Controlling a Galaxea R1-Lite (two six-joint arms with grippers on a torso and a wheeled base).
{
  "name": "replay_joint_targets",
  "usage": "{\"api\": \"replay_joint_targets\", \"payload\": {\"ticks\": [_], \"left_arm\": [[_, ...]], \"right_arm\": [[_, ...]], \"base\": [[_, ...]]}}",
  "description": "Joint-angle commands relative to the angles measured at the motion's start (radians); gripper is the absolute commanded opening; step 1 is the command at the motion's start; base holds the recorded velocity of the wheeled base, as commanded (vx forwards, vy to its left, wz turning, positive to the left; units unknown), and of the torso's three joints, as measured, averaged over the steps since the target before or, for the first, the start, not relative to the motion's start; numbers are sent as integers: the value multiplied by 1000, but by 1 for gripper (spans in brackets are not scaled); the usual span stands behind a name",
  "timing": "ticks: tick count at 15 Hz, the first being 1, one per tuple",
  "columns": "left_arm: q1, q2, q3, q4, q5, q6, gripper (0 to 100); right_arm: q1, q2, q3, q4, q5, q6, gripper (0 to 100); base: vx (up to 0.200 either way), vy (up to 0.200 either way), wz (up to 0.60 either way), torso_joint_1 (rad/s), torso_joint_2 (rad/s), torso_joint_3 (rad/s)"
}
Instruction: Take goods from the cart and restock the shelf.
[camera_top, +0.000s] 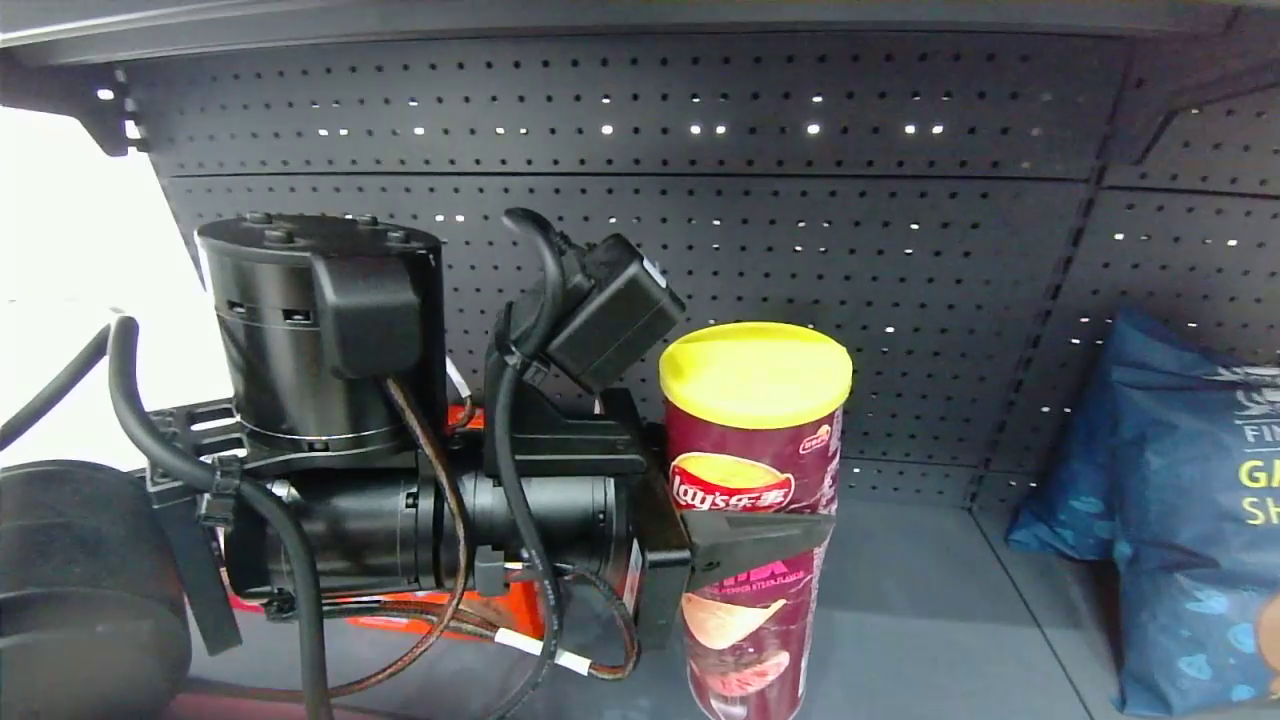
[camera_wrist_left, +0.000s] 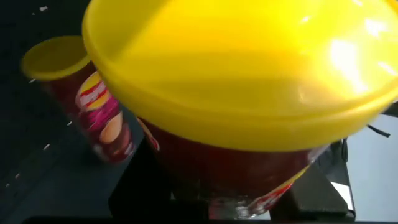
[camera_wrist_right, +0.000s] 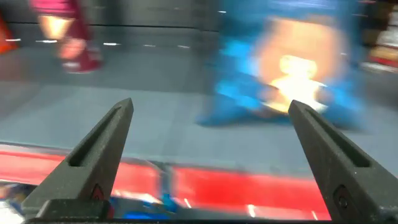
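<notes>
1. The left gripper (camera_top: 790, 528) pinches the chips can (camera_top: 752, 440) at mid-height. One dark finger (camera_top: 750, 540) lies across the front label, and the other is hidden behind the tube. A grip at the middle probably steadies so tall a can and leaves the yellow lid (camera_top: 755, 372) free.
2. The can is upright over the grey shelf board (camera_top: 900, 620), well in front of the pegboard back (camera_top: 760, 200). Its base runs out of frame at six o'clock, so I cannot tell whether it is seated. I judge the can still on its way to its place, with release not yet near.
3. The right gripper (camera_wrist_right: 211, 162) has its jaws spread wide with nothing between them, and it faces the shelf.
4. A blue snack bag (camera_top: 1180, 500) leans at three o'clock from the can, well apart. The gap leaves room for further stock.
5. A second can (camera_wrist_left: 81, 102) stands beyond the held one. An orange object (camera_top: 470, 415) sits at nine o'clock, behind the arm.
</notes>
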Motion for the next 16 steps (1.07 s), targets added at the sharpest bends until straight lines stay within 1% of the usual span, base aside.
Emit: {"api": "replay_joint_targets", "payload": {"ticks": [1, 9, 10, 12, 13, 14, 15, 16], "left_arm": [[0, -1, 4, -2, 0, 0, 0], [0, -30, 24, 1, 2, 3, 0], [-3, -59, 53, 2, 3, 3, 0], [-1, -131, 121, 6, 9, 2, 0], [9, -176, 165, 7, 9, -2, 0], [17, -231, 207, 22, 11, -8, 0], [17, -258, 222, 50, 11, -20, 0], [17, -278, 224, 76, 11, -28, 0]], "right_arm": [[0, 1, 0, 0, 0, 0, 100], [0, 1, 0, 1, 3, -3, 100], [0, 1, -2, 4, -20, -4, 100], [-5, 9, -3, 4, -24, -17, 100], [-5, 9, -3, 3, -24, -17, 100], [-6, 14, -20, -5, -38, 29, 100], [1, 145, -218, 4, -50, 210, 100], [4, 302, -311, 14, -52, 293, 100]], "base": [[0, 0, 0, 0, 0, 0], [0, 0, 0, 0, 0, 0], [0, 0, 0, 0, 0, 0], [0, 0, 0, 0, 0, 0], [0, 0, 0, 0, 0, 0], [0, 0, 0, 0, 0, 0], [0, 0, 0, 0, 0, 0], [0, 0, 0, 0, 0, 0]]}}
